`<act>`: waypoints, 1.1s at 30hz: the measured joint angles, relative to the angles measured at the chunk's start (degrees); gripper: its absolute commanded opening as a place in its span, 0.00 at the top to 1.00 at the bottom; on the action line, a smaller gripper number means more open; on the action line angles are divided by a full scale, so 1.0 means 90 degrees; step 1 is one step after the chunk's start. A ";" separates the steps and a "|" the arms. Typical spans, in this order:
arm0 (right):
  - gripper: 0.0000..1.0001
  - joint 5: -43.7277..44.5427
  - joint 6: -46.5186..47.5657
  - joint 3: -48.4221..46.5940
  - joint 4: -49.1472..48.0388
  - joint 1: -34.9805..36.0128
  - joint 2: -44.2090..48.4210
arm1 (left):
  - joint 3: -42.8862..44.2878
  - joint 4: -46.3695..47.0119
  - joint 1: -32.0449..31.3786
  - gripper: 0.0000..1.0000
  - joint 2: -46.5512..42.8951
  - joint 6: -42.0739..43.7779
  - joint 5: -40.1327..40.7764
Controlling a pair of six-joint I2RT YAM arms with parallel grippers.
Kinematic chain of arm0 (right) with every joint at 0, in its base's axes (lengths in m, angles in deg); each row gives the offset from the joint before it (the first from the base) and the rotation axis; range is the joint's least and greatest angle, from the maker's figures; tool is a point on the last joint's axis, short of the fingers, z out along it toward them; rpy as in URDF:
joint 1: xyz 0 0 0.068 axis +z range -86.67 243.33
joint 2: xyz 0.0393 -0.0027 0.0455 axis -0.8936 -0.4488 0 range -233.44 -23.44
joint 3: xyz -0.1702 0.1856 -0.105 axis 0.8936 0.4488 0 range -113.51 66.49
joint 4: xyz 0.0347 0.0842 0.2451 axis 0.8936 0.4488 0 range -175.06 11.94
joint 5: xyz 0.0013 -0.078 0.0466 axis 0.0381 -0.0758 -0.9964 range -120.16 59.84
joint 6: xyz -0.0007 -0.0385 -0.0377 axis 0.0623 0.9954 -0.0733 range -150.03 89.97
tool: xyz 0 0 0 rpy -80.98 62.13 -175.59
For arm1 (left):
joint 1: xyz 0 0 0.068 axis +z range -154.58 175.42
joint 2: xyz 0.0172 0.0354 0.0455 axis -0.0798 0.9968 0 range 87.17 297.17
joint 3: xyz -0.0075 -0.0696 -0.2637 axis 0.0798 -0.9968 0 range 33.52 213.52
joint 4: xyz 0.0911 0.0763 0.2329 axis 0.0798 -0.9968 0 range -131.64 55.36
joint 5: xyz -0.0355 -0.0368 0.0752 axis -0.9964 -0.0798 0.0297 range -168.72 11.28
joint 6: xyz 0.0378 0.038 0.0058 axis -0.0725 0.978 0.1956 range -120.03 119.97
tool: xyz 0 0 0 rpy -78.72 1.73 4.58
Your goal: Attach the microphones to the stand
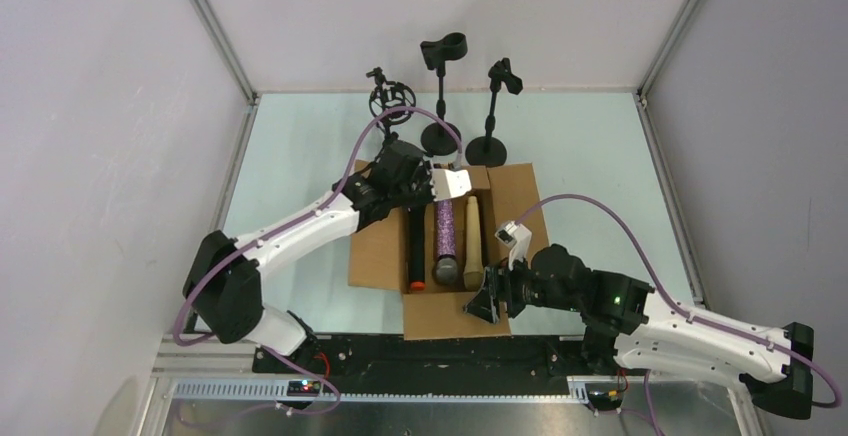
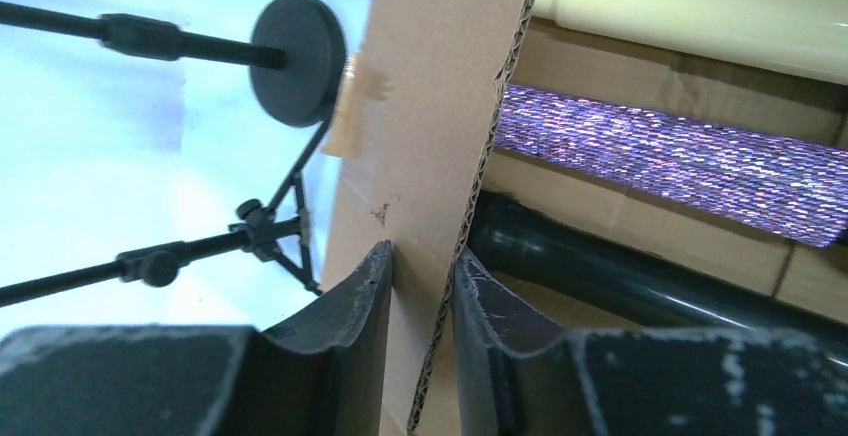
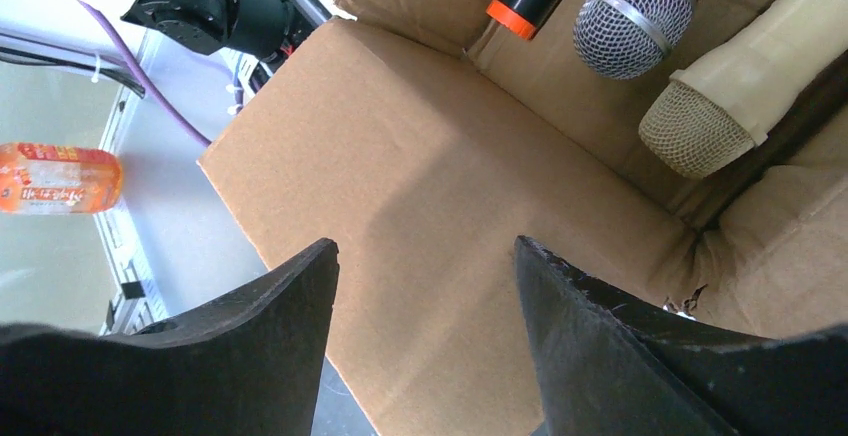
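Three microphones lie side by side in an open cardboard box (image 1: 378,248): black with an orange end (image 1: 413,246), purple glitter with a silver mesh head (image 1: 446,238), and cream (image 1: 472,241). The left wrist view shows the cream (image 2: 700,11), purple (image 2: 680,151) and black (image 2: 620,276) bodies. Three black stands (image 1: 443,96) (image 1: 492,116) (image 1: 388,101) rise behind the box. My left gripper (image 1: 448,184) (image 2: 422,256) is closing on the box's far flap (image 2: 440,106). Over the near flap (image 3: 440,186), my right gripper (image 1: 484,301) (image 3: 425,246) is open and holds nothing; the microphone heads (image 3: 632,21) lie beyond it.
Round stand bases (image 2: 298,59) sit just past the box's far side, and a folding-leg stand (image 2: 200,246) lies to their side in the left wrist view. An orange can (image 3: 60,178) lies off the table near the arm bases. Grey walls enclose the table on three sides.
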 measured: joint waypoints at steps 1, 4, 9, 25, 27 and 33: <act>0.30 0.0075 0.0000 -0.0007 0.0005 0.0041 -0.0002 | 0.0034 0.0036 0.0000 0.75 -0.0022 -0.0002 0.0051; 0.31 0.0328 0.0000 -0.0051 0.0053 0.0187 -0.0053 | 0.0044 0.0192 0.0000 0.95 -0.0095 -0.0027 0.0338; 0.32 0.0770 -0.0024 -0.0260 0.0291 0.0410 -0.0233 | 0.0046 0.0352 -0.0007 1.00 -0.0238 -0.0078 0.0818; 0.46 0.2069 0.0602 -0.2050 0.1707 0.0318 -0.2028 | -0.0391 -0.1290 -0.0389 1.00 -0.2373 -0.1430 0.1401; 0.38 0.2072 0.0772 -0.2246 0.1596 0.0206 -0.2421 | -0.0391 -0.1379 -0.0420 1.00 -0.2572 -0.1518 0.1404; 0.32 0.2108 0.1287 -0.2688 0.0979 0.0015 -0.3218 | -0.0396 -0.1523 -0.0512 1.00 -0.2820 -0.1719 0.1443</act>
